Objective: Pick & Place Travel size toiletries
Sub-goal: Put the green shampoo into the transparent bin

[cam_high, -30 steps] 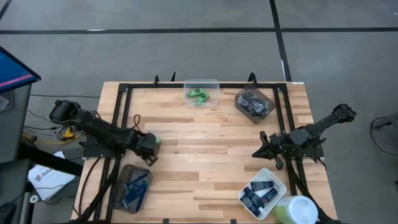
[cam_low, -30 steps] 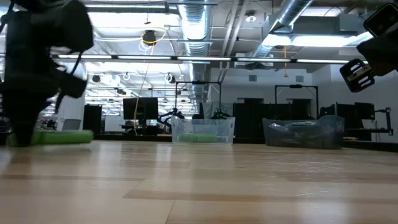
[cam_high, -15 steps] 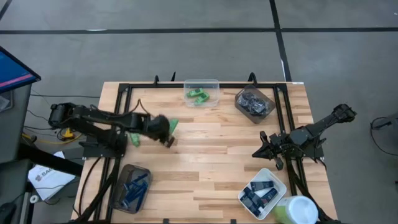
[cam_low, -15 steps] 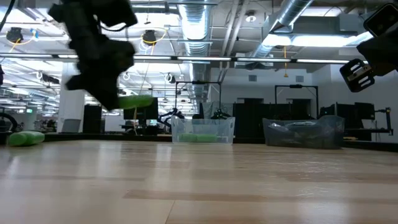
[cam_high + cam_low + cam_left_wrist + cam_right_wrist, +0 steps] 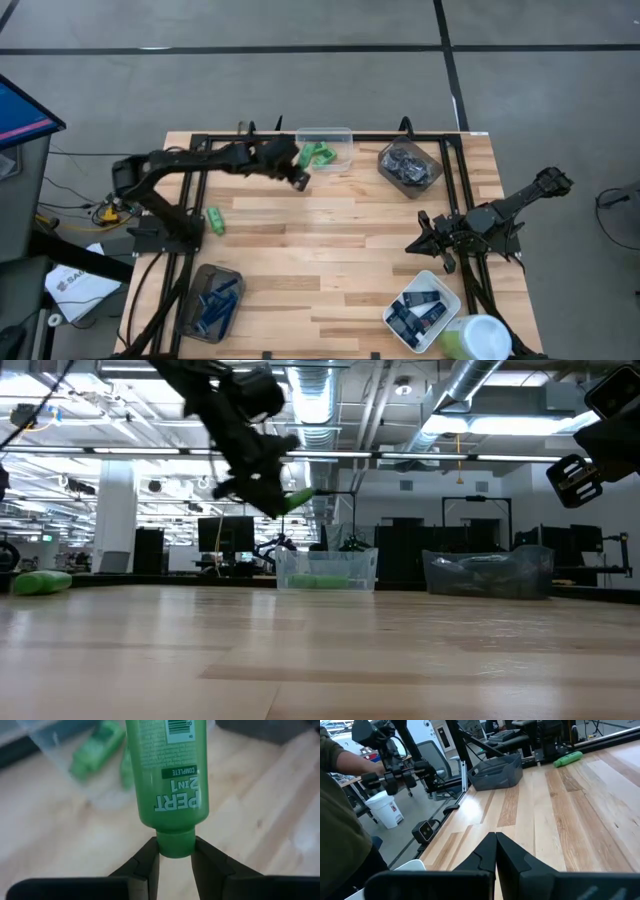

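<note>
High view: green bottle [image 5: 303, 158] at clear tub [image 5: 345, 133] rim

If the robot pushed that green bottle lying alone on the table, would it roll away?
Probably it would roll. The lone green bottle looks rounded and lies on its side on the smooth wooden table. It likely feels light and stiff: the left gripper lifts a similar held bottle by its cap without it sagging.
</note>
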Robot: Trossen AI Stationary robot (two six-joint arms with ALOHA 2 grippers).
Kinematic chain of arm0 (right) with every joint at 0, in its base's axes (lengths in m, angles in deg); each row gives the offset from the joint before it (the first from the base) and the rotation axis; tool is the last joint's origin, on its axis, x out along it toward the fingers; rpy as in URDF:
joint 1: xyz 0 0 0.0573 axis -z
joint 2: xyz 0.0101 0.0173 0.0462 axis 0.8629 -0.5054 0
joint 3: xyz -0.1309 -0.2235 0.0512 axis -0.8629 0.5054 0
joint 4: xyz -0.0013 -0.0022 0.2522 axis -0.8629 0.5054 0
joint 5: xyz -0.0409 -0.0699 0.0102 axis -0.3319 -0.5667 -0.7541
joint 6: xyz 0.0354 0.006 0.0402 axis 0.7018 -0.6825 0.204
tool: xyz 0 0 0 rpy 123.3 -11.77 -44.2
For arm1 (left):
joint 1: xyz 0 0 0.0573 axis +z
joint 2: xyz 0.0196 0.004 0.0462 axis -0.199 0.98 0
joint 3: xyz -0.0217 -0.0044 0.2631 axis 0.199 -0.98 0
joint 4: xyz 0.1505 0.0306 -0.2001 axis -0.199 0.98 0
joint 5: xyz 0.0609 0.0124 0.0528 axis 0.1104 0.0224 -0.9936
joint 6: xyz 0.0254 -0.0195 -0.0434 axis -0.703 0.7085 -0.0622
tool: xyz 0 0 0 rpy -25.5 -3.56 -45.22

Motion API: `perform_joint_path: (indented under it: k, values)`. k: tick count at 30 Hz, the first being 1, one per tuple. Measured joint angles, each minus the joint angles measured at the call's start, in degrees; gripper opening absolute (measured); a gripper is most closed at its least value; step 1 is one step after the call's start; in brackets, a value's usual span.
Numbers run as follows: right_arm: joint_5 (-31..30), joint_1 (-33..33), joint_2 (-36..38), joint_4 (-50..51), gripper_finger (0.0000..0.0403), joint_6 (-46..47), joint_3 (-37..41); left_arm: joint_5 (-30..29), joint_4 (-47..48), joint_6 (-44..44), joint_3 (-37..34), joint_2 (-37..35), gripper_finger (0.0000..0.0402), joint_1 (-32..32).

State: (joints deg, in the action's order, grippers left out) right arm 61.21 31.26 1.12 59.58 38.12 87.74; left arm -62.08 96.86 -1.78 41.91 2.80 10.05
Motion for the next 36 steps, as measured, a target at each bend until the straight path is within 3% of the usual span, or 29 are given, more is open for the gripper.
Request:
perform_joint_path:
  k: [9,15,21,29,36]
  values:
    - [0.0,0.0,0.0,0.0,0.0000,0.0,0.0,2.5,-1.0,-9.8,15.0,15.2,0.0082,4.8]
    - [0.0,0.0,0.0,0.0,0.0000,0.0,0.0,2.5,-1.2,-10.9,19.0,21.8,0.0082,5.9]
    - [0.0,0.0,0.0,0.0,0.0000,0.0,0.0,2.4,-1.1,-10.9,19.1,24.1,0.0105,6.0]
    - [0.0,0.0,0.0,0.0,0.0000,0.0,0.0,1.0,-1.1,-10.9,19.1,24.4,0.0105,5.9]
    - [0.0,0.0,0.0,0.0,0.0000,0.0,0.0,1.6,-0.7,-16.7,19.1,23.3,0.0172,5.8]
